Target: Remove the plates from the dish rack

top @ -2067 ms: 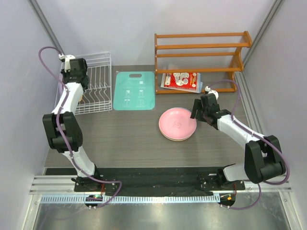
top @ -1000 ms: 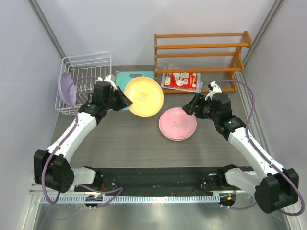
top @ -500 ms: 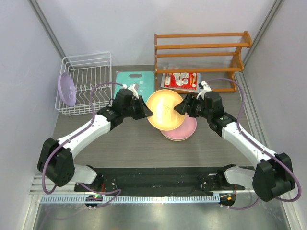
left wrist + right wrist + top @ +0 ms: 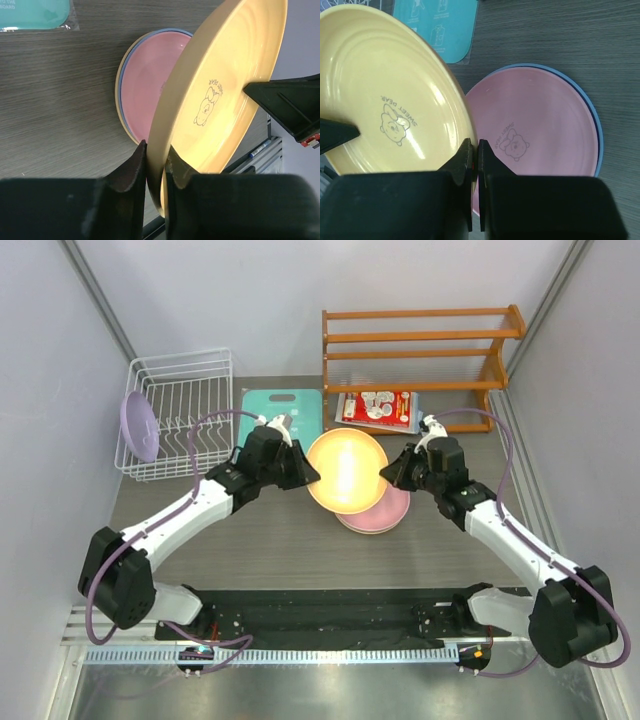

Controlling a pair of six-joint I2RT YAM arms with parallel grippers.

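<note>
Yellow plate (image 4: 345,470): round, glossy, ringed.
Left claw (image 4: 314,477): opening around its rim.
Right claw (image 4: 384,475): clenched on opposite rim.
Worktop (image 4: 260,525): grey woodgrain.

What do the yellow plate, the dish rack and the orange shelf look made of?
Yellow plate: likely plastic, smooth, semi-glossy; soft highlights, moulded rings, printed bear. Dish rack: thin white-coated wire, probably metal underneath. Orange shelf: apparently wooden slats, stained or varnished orange.
</note>
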